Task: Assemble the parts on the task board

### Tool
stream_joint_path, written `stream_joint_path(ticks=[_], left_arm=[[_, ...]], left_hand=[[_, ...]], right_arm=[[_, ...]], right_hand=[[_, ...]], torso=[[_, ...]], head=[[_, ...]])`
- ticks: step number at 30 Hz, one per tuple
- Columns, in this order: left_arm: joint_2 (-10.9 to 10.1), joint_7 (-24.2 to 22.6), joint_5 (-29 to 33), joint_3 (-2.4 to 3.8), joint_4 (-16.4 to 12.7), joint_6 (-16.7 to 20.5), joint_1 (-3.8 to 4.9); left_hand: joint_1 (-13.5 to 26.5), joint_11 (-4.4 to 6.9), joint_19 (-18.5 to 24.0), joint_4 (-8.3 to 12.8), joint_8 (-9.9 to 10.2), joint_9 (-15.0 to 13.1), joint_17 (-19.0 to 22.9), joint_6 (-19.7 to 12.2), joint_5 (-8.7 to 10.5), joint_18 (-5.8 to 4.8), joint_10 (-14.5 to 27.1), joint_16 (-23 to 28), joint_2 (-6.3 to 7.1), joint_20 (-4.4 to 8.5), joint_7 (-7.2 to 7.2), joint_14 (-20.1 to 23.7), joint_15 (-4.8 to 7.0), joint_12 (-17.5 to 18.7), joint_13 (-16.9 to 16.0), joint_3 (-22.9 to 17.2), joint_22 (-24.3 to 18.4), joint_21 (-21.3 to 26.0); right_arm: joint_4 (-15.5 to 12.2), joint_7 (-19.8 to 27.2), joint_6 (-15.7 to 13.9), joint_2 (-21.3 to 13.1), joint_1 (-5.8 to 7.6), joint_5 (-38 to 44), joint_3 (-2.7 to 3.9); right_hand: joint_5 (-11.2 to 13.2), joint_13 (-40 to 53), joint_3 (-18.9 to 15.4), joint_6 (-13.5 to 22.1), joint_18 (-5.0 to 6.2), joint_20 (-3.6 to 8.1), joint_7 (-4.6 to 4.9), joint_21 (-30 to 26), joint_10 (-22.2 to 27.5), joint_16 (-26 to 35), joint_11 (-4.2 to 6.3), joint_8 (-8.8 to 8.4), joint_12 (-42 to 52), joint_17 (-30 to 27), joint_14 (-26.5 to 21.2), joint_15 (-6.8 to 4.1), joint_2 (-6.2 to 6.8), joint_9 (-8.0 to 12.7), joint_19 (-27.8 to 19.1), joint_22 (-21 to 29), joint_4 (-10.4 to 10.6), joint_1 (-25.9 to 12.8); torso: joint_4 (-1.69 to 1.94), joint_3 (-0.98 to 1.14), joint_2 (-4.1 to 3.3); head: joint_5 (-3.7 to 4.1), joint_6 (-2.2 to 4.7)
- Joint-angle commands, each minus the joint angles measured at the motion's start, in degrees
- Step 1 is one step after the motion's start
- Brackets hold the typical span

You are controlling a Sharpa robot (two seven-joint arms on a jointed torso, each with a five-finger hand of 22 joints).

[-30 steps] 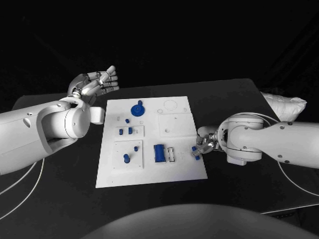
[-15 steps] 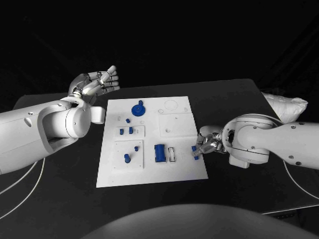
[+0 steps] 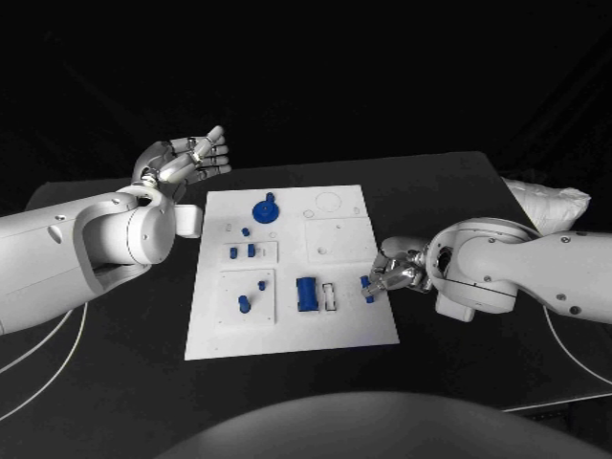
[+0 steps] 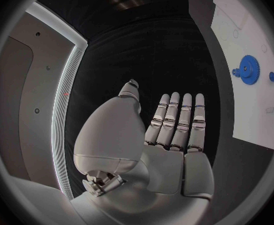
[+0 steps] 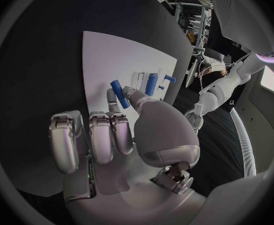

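The white task board (image 3: pixel 287 325) lies in the middle of the black table. On it are a blue gear (image 3: pixel 265 210), a blue block (image 3: pixel 306 294) beside a white slot frame (image 3: pixel 330 296), and small blue pegs (image 3: pixel 243 304). My right hand (image 3: pixel 393 272) hovers at the board's right edge and pinches a short blue bar (image 3: pixel 368 292) between thumb and finger; the right wrist view shows the bar (image 5: pixel 116 93) in that pinch, near the blue block (image 5: pixel 152 83). My left hand (image 3: pixel 184 161) is raised off the board's far left corner, fingers straight, holding nothing. The left wrist view shows the gear (image 4: pixel 248 69).
A crumpled white bag (image 3: pixel 548 203) sits at the table's far right. Thin white cables (image 3: pixel 31 368) run along the near left of the table. Two small blue pieces (image 3: pixel 241 251) stand in the board's middle left plate.
My right hand has shifted slightly left toward the board's edge with the blue bar still pinched. The left arm has not moved.
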State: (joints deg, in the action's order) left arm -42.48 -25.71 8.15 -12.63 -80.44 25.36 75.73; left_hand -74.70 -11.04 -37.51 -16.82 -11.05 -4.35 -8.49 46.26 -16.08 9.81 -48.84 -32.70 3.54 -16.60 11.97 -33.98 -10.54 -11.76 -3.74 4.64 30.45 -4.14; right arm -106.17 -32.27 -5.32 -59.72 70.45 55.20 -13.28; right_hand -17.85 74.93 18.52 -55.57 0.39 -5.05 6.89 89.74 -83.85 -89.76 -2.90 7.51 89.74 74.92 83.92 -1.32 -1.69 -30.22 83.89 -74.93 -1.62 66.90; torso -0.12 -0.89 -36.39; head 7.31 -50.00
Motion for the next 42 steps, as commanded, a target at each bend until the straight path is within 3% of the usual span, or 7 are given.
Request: stream_joint_path(ticks=[1, 9, 21, 34, 42], left_arm=[[0.2, -0.3, 0.0, 0.04, -0.1, -1.0, 0.02], [0.2, -0.3, 0.0, 0.04, 0.0, -1.0, 0.02], [0.3, -0.3, 0.0, 0.04, 0.0, -1.0, 0.02], [0.3, -0.2, 0.0, 0.04, 0.0, -1.0, 0.02], [0.2, -0.2, 0.0, 0.04, -0.1, -1.0, 0.02]], left_hand=[[0.0, 0.05, 0.1, -0.1, -0.2, 0.1, 0.1, -0.3, -0.33, -0.28, 0.3, -0.2, -0.59, 0.02, 1.17, 0.4, 0.07, -0.2, 0.0, -0.2, -0.1, 0.4], [0.0, 0.05, 0.1, -0.1, -0.2, 0.1, 0.1, -0.3, -0.33, -0.28, 0.3, -0.2, -0.59, 0.02, 1.17, 0.4, 0.07, -0.2, 0.0, -0.2, -0.1, 0.4], [0.0, 0.05, 0.1, -0.1, -0.2, 0.1, 0.2, -0.3, -0.32, -0.28, 0.3, -0.3, -0.66, 0.02, 1.17, 0.4, 0.08, -0.3, 0.0, -0.1, -0.2, 0.4], [0.0, 0.05, 0.1, 0.0, -0.3, 0.1, 0.2, -0.3, -0.32, -0.28, 0.3, -0.4, -0.68, 0.02, 1.17, 0.4, 0.08, -0.3, 0.0, -0.1, -0.2, 0.3], [0.0, 0.05, 0.1, 0.0, -0.3, 0.1, 0.2, -0.3, -0.32, -0.28, 0.3, -0.4, -0.68, 0.02, 1.17, 0.4, 0.08, -0.3, 0.0, -0.1, -0.2, 0.3]], right_arm=[[0.0, 2.3, -1.2, -0.1, 0.00, -2.3, -0.02], [0.0, 5.3, -1.6, -0.1, 0.00, -7.9, -0.02], [2.5, 6.3, 2.2, 1.8, 0.03, -21.0, -0.03], [6.7, 4.1, 3.8, 5.8, 0.03, -22.9, -0.03], [8.2, 2.0, 5.4, 7.2, 0.02, -22.3, -0.02]], right_hand=[[0.5, 15.1, -0.4, -0.2, -0.39, -0.39, 0.36, 0.3, -6.1, -0.2, -0.42, -0.33, 0.3, 15.1, 6.1, 0.42, 0.37, 0.1, 6.1, -15.1, 0.1, -0.1], [0.8, 15.1, -0.4, -0.9, -0.39, -0.40, 0.12, 0.3, -6.1, -0.2, -0.27, -0.27, 0.3, 15.1, 6.1, 0.40, 0.35, 0.4, 6.1, -15.1, 0.1, 0.1], [1.1, 15.1, -0.6, -1.2, -0.39, -0.37, -0.18, 0.3, -6.1, -0.2, -0.03, -0.38, 0.3, 15.1, 6.1, 0.31, 0.49, 0.7, 6.1, -15.1, -0.1, 0.4], [3.1, 15.1, -1.1, -0.8, -0.39, -0.21, -0.20, 0.3, -6.1, -0.2, 0.06, -1.49, 0.3, 15.1, 6.1, 0.14, 0.56, 1.9, 6.1, -15.1, 0.2, 0.6], [3.4, 15.1, -1.6, 0.0, -0.39, -0.27, 0.47, 0.3, -6.1, -0.2, -0.44, -2.52, 0.3, 15.1, 6.1, 0.31, 0.57, 3.0, 6.1, -15.1, 0.7, 0.4]], torso=[[0.01, 0.01, -0.01], [0.06, 0.02, -0.01], [0.00, -0.02, 0.05], [0.01, 0.02, -0.01], [0.00, -0.01, -0.01]], head=[[-0.08, 0.00], [-0.28, 0.00], [-0.70, 0.00], [-1.05, 0.00], [-0.99, 0.00]])
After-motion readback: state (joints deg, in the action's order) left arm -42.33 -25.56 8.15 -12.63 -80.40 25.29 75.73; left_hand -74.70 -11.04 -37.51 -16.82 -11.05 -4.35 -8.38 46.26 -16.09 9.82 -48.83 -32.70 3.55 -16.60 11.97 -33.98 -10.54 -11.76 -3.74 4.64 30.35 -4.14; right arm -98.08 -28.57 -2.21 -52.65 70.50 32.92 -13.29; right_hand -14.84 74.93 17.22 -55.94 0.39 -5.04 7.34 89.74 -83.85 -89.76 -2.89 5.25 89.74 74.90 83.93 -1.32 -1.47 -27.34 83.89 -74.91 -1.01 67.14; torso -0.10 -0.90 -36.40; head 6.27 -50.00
